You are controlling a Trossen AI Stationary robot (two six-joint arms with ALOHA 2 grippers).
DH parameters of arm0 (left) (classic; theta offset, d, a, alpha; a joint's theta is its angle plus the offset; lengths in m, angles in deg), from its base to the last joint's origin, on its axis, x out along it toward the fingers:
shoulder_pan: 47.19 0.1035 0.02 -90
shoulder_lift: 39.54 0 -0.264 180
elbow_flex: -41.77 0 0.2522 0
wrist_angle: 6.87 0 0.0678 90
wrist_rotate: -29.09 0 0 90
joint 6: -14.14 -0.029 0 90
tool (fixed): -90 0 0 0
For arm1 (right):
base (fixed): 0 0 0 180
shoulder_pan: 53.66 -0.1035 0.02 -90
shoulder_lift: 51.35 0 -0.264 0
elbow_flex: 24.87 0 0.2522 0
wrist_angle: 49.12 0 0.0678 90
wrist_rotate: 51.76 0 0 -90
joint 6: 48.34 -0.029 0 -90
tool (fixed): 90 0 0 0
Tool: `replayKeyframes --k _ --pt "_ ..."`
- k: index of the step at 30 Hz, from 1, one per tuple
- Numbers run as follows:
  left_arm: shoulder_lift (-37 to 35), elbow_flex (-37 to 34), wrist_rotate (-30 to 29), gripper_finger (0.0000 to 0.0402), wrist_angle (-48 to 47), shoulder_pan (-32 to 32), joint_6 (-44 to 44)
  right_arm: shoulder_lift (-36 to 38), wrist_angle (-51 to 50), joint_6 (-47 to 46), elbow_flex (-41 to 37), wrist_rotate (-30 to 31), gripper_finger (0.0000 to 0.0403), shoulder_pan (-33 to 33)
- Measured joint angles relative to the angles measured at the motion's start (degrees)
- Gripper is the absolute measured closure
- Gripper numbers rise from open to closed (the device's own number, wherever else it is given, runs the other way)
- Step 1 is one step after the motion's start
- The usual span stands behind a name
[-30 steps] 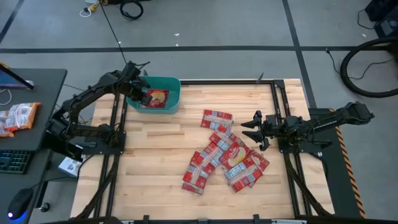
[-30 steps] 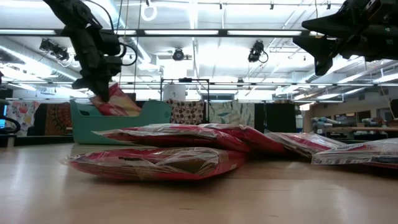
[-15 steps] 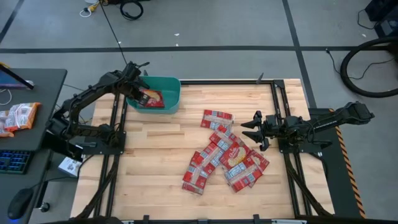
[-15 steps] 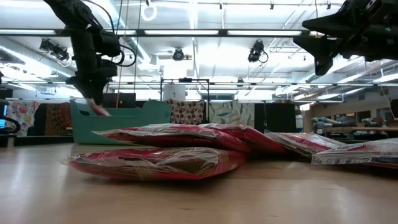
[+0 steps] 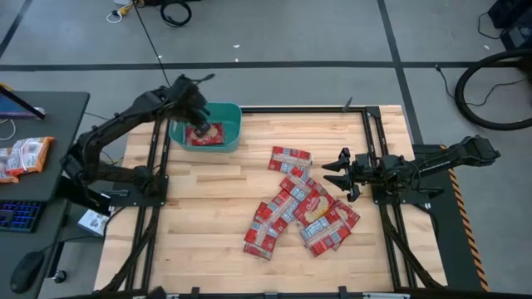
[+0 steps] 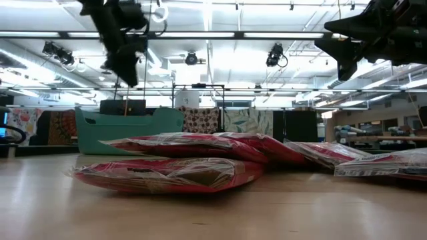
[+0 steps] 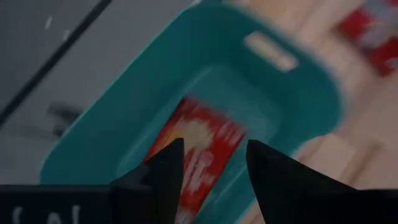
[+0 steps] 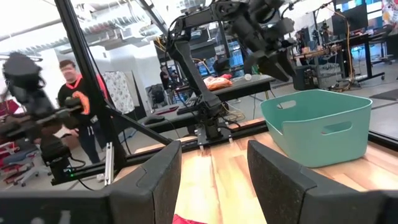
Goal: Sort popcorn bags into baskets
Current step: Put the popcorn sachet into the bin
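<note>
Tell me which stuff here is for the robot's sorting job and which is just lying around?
For the job: popcorn bags piled on the table, one bag already in the teal basket, left gripper above it.

Just lying around: keyboard, snack packets on the side desk.

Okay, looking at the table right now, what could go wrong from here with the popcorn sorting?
The remaining popcorn bags lie overlapped in one heap, so a grasp may lift two at once or drag a neighbour. The single bag in the teal basket lies flat and covers much of the floor, so later bags may pile up unevenly. The open left gripper hangs just above the basket and might clip its rim on swinging away. The right gripper waits, open, beside the heap.
</note>
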Motion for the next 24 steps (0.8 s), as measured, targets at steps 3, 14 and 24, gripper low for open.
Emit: replayKeyframes --k 3,14,24 --pt "0.00 0.00 0.00 0.0225 3.84 -4.80 -0.21 0.00 0.00 0.00 0.00 -0.01 0.0214 0.00" --pt "0.43 0.00 5.80 0.0225 15.33 -21.46 7.69 0.00 -0.52 0.04 0.00 -0.04 0.0214 0.00" --pt "12.02 0.00 5.49 0.0225 20.94 -38.56 20.38 -1.26 -0.46 0.09 0.00 0.30 0.0214 0.01"
